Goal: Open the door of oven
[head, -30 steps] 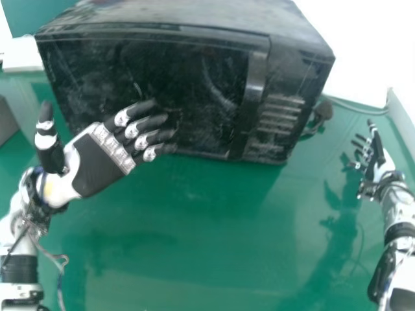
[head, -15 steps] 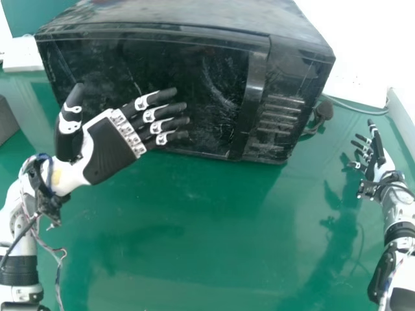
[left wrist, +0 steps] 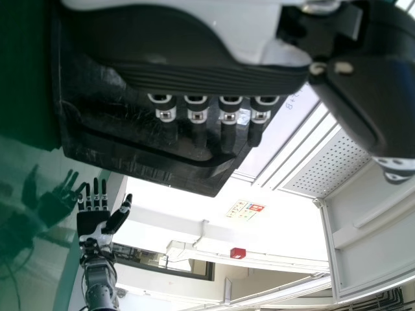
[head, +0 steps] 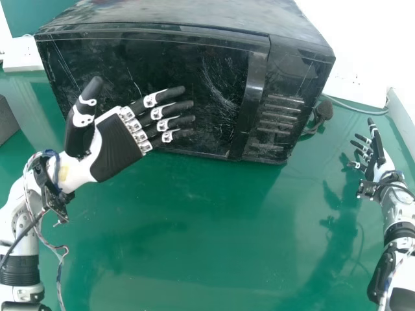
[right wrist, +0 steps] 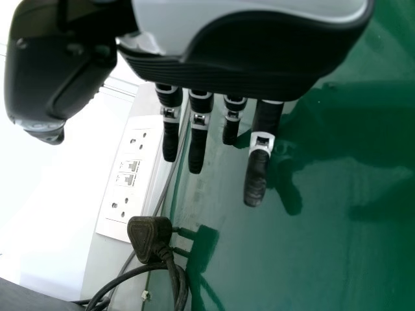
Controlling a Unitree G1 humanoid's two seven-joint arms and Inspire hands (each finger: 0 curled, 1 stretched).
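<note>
Oven (head: pixel 188 55), one, black, boxy: stands at the far side of the green worktop (head: pixel 194 227), its front toward the robot. Door shut; upright handle (head: pixel 253 84) at the door's right side, with a slotted panel (head: pixel 282 113) beside it. Pale scratch-like marks on the door's dark face.

Left robot hand (head: pixel 117 146), black and white: wide, fingers extended toward the handle but apart from it, thumb raised and well clear of them. Placed before the left part of the door; whether the fingertips touch the door, cannot tell.

Right robot hand (head: pixel 378 155), matching: wide, fingers extended, placed over the worktop to the right of the oven, well apart from it.

Plug (head: pixel 323 111), black, three-pinned: lies on the worktop just beside the oven's right side, its cord (right wrist: pixel 174 278) looped.

Socket plate (right wrist: pixel 130 175), white: beyond the worktop's edge, near the plug.

Box (head: pixel 6 121), grey, partly in sight: head view's left edge.
</note>
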